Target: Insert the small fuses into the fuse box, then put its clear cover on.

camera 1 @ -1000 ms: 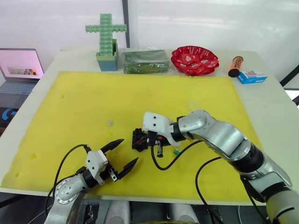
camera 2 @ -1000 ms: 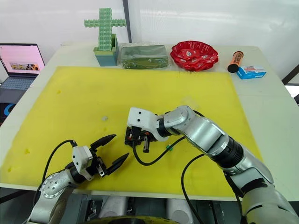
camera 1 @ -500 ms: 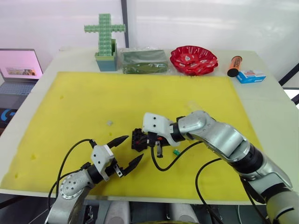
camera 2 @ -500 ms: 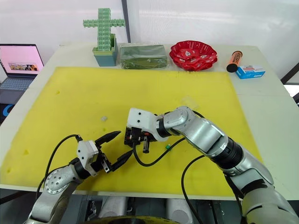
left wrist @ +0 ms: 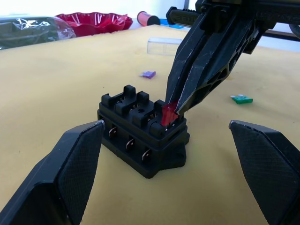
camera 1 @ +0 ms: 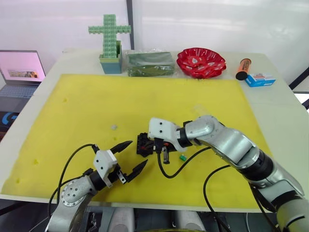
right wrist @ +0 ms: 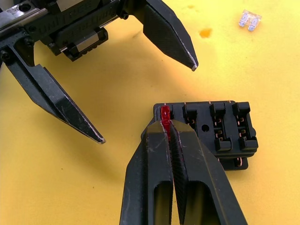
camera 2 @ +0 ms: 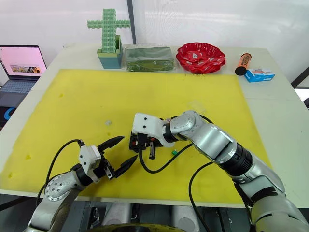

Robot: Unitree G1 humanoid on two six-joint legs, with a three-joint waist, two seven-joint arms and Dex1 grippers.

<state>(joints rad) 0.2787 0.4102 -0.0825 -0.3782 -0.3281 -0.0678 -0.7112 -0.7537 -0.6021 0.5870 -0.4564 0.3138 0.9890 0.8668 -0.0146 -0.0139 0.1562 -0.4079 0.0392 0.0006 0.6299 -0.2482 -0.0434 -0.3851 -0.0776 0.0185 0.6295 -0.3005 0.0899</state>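
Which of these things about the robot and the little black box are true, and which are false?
1. The right claw pinches the red fuse at an end slot of the fuse box. True.
2. The left claw is shut tight. False: its fingers are spread open, holding nothing.
3. The green fuse is already in the box. False: it lies loose on the yellow mat.
4. The clear cover is on the box. False: it lies apart on the mat.
5. The purple fuse lies on the mat. True.
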